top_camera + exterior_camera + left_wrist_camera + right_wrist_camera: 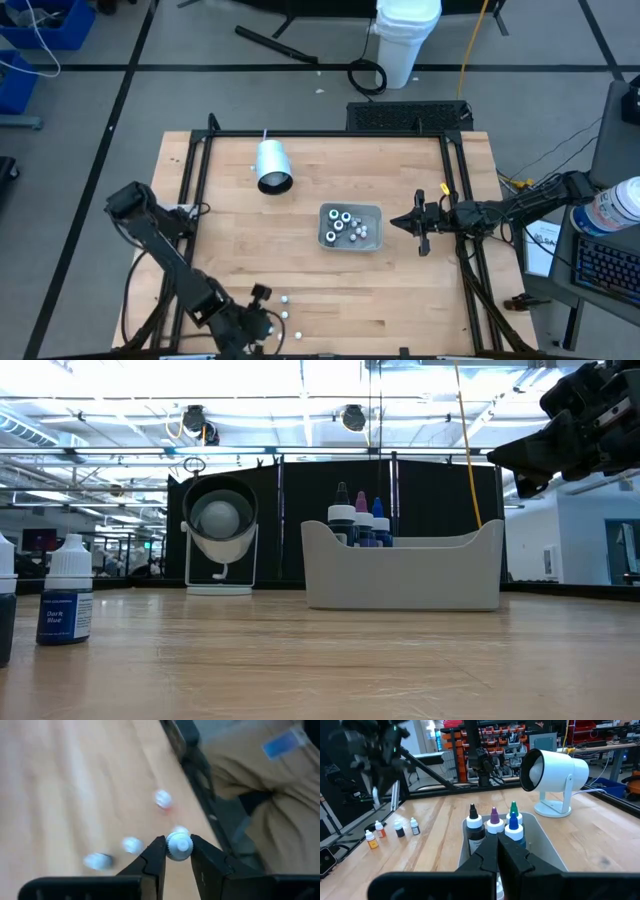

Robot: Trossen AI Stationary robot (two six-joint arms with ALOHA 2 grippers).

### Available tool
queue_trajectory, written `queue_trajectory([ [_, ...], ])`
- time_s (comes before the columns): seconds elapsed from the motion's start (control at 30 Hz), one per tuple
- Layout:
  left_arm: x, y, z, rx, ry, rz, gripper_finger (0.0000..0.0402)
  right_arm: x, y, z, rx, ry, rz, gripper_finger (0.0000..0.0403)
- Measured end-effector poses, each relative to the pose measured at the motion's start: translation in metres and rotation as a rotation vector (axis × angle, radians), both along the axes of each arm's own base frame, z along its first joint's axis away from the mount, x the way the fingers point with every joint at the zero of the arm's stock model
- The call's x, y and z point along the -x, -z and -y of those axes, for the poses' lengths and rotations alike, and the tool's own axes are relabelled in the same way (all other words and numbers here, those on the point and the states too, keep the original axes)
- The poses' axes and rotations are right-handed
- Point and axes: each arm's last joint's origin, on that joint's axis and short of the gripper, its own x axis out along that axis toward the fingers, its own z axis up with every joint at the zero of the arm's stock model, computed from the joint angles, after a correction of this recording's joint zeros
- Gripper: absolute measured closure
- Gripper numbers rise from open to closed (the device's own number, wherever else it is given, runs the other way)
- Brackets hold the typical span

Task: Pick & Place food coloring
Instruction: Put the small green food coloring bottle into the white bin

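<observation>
Several food coloring bottles stand upright in the grey tray (374, 212), also seen in the tray (547, 851) of the right wrist view. A few more bottles (285, 298) stand on the table near its near edge; the right wrist view shows them as a row (399, 828). My left gripper (178, 854) hangs over that group, shut on one bottle. My right gripper (415, 222) hovers shut just right of the tray, pointing at it, and touches nothing. In the low view a "Dark Blue" bottle (65, 592) stands close by. My left gripper holds one food coloring bottle by its white ribbed cap (178, 845), pinched between the two fingers from above, pointing down. The cap hides the bottle's body. Its base is clear of the table.
A white cylinder lamp (272, 165) stands on the far left part of the table. A black frame rail (462, 200) runs along the table's edges. A person in tan trousers (250, 785) stands just beyond the near edge. Bare wood lies between tray and near bottles.
</observation>
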Motion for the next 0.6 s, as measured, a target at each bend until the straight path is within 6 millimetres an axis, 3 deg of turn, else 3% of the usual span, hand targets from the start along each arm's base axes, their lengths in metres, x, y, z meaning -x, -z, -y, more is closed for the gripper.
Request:
queue_trajectory([
  [0.2, -0.035, -0.051, -0.033, -0.114, -0.040, 0.188, 0.0325, 0.000, 0.000, 0.000, 0.005, 0.000, 0.000, 0.0403],
  [0.33, -0.063, -0.077, -0.060, -0.170, -0.163, 0.294, 0.0327, 0.000, 0.000, 0.000, 0.018, 0.000, 0.001, 0.0403],
  [0.6, -0.114, -0.080, -0.118, -0.127, -0.130, 0.386, 0.0327, 0.000, 0.000, 0.000, 0.019, 0.000, 0.001, 0.0403],
])
